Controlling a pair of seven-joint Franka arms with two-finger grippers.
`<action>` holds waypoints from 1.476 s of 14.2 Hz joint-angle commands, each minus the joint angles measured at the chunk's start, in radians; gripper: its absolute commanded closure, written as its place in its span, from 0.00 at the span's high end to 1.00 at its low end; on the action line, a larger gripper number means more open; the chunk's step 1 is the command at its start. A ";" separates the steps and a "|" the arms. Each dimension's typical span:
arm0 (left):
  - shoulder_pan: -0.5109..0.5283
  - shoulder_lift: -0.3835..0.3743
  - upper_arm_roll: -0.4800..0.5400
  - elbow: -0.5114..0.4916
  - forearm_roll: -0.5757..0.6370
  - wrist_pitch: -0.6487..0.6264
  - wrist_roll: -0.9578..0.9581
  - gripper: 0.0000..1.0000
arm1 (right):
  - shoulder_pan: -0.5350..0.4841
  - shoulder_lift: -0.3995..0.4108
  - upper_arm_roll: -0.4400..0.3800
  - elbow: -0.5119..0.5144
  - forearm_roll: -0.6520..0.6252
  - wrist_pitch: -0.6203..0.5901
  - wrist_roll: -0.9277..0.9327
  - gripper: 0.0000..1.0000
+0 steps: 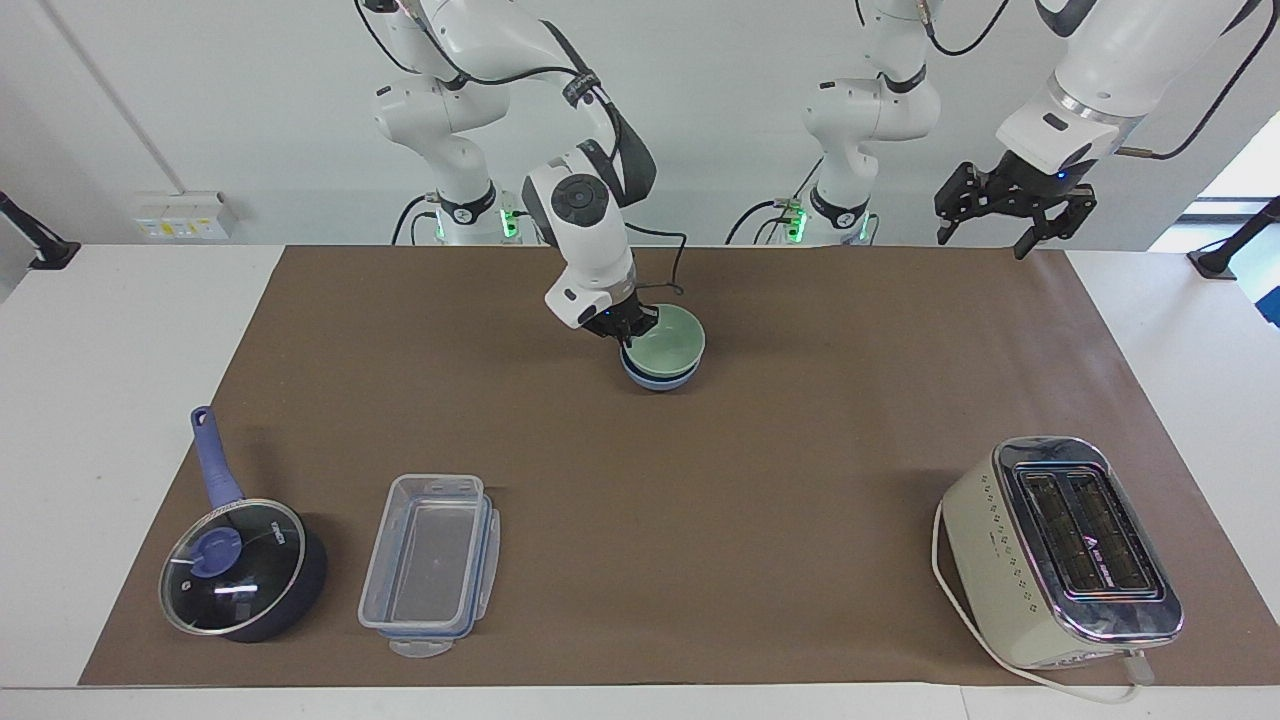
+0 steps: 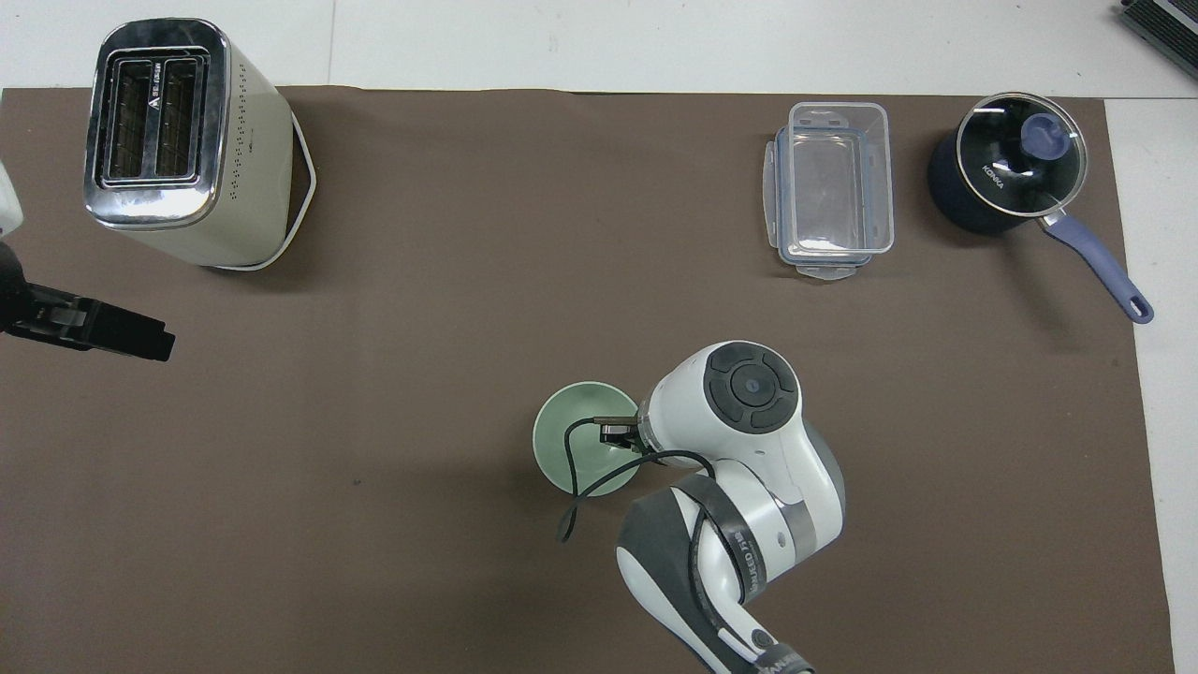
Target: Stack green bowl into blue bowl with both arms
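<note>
The pale green bowl (image 1: 672, 340) sits nested in the blue bowl (image 1: 660, 379) on the brown mat, in the middle of the table and toward the robots. My right gripper (image 1: 632, 325) is shut on the green bowl's rim at the side toward the right arm's end. In the overhead view the green bowl (image 2: 573, 449) covers the blue one completely, and the right gripper (image 2: 613, 432) shows at its rim under the white wrist. My left gripper (image 1: 990, 228) hangs open and empty in the air over the mat's edge at the left arm's end, where the arm waits.
A cream toaster (image 1: 1060, 550) stands farthest from the robots toward the left arm's end. A clear plastic container (image 1: 430, 565) and a dark blue saucepan with a glass lid (image 1: 240, 570) stand farthest from the robots toward the right arm's end.
</note>
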 commanded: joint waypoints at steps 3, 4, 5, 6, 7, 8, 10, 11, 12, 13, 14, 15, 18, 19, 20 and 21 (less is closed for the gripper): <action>0.005 -0.019 -0.004 -0.021 0.015 0.003 0.014 1.00 | -0.010 0.013 0.003 0.009 0.029 0.021 -0.038 0.00; 0.005 -0.019 -0.004 -0.021 0.015 0.003 0.014 1.00 | -0.010 0.013 0.003 0.009 0.029 0.021 -0.038 0.00; 0.005 -0.019 -0.004 -0.021 0.015 0.003 0.014 1.00 | -0.010 0.013 0.003 0.009 0.029 0.021 -0.038 0.09; 0.005 -0.019 -0.004 -0.021 0.015 0.003 0.014 1.00 | -0.010 0.013 0.003 0.009 0.029 0.021 -0.038 0.31; 0.005 -0.019 -0.004 -0.021 0.015 0.003 0.014 1.00 | -0.010 0.013 0.003 0.009 0.029 0.021 -0.039 0.51; 0.005 -0.019 -0.004 -0.021 0.015 0.003 0.014 1.00 | -0.010 0.013 0.003 0.009 0.029 0.021 -0.039 0.70; 0.005 -0.019 -0.004 -0.019 0.015 0.003 0.014 1.00 | -0.010 0.013 0.003 0.015 0.029 0.021 -0.036 1.00; 0.005 -0.019 -0.004 -0.019 0.014 0.004 0.014 1.00 | -0.010 0.013 0.001 0.029 0.029 0.019 -0.038 1.00; 0.005 -0.019 -0.004 -0.018 0.014 0.004 0.014 1.00 | -0.013 0.010 0.000 0.044 0.026 0.013 -0.038 1.00; 0.005 -0.019 -0.004 -0.018 0.014 0.004 0.014 1.00 | -0.022 0.003 -0.002 0.049 0.011 0.013 -0.038 1.00; 0.005 -0.019 -0.004 -0.018 0.014 0.004 0.014 1.00 | -0.027 -0.005 -0.008 0.057 -0.009 0.012 -0.045 1.00; 0.005 -0.019 -0.004 -0.018 0.014 0.004 0.014 1.00 | -0.044 -0.017 -0.009 0.070 -0.049 0.009 -0.058 1.00; 0.005 -0.019 -0.004 -0.019 0.014 0.004 0.014 1.00 | -0.151 -0.051 -0.008 0.119 -0.129 0.001 -0.058 1.00; 0.005 -0.019 -0.004 -0.018 0.014 0.004 0.014 1.00 | -0.170 -0.063 -0.011 0.132 -0.141 -0.002 -0.055 1.00; 0.005 -0.019 -0.004 -0.018 0.015 0.004 0.014 1.00 | -0.189 -0.076 -0.013 0.141 -0.178 -0.010 -0.047 1.00; 0.005 -0.019 -0.004 -0.018 0.015 0.004 0.014 1.00 | -0.212 -0.091 -0.013 0.161 -0.213 -0.037 -0.045 1.00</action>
